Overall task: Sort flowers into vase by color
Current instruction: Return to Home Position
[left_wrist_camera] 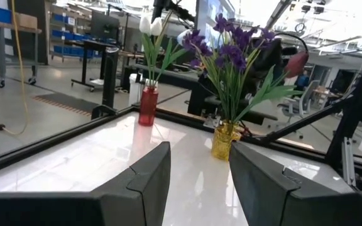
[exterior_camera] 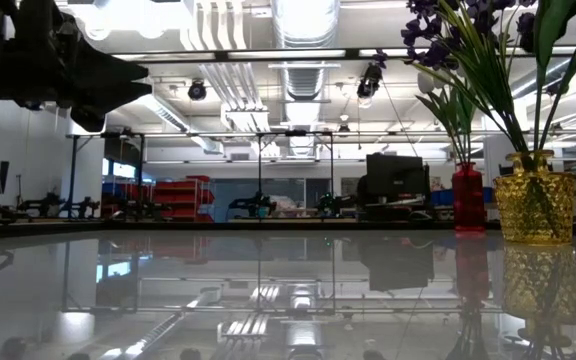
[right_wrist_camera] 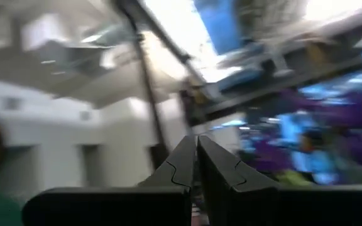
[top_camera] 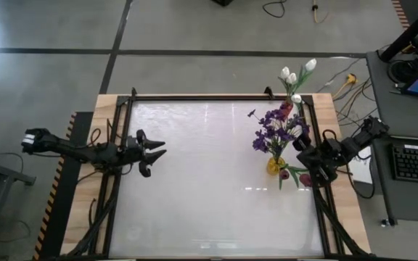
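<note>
A yellow vase (top_camera: 273,166) (exterior_camera: 535,207) (left_wrist_camera: 225,139) stands near the table's right edge and holds the purple blossom sprays (top_camera: 273,129) (left_wrist_camera: 228,47). Behind it, a red vase (top_camera: 287,109) (exterior_camera: 467,197) (left_wrist_camera: 147,105) at the far right corner holds white tulip buds (top_camera: 294,72) (left_wrist_camera: 151,25). My right gripper (top_camera: 302,154) (right_wrist_camera: 197,162) is shut and raised beside the yellow vase, on its right. A dark red bud (top_camera: 306,179) (left_wrist_camera: 297,63) shows right by it. A second red bud (top_camera: 284,174) stands high in the yellow vase. My left gripper (top_camera: 162,148) (left_wrist_camera: 200,182) hovers open at the table's left side. My right gripper is shut with the dark red flower's bud (left_wrist_camera: 297,63) close beside it, lifted clear at the height of the purple sprays. The gripper holds no flower, and the blurred wrist view shows no stem between the fingers (right_wrist_camera: 225,169).
The glossy white tabletop (top_camera: 209,181) lies bare between the two arms. A dark frame (top_camera: 194,96) runs around its edges. A keyboard (top_camera: 417,161) and cables sit off the table to the right.
</note>
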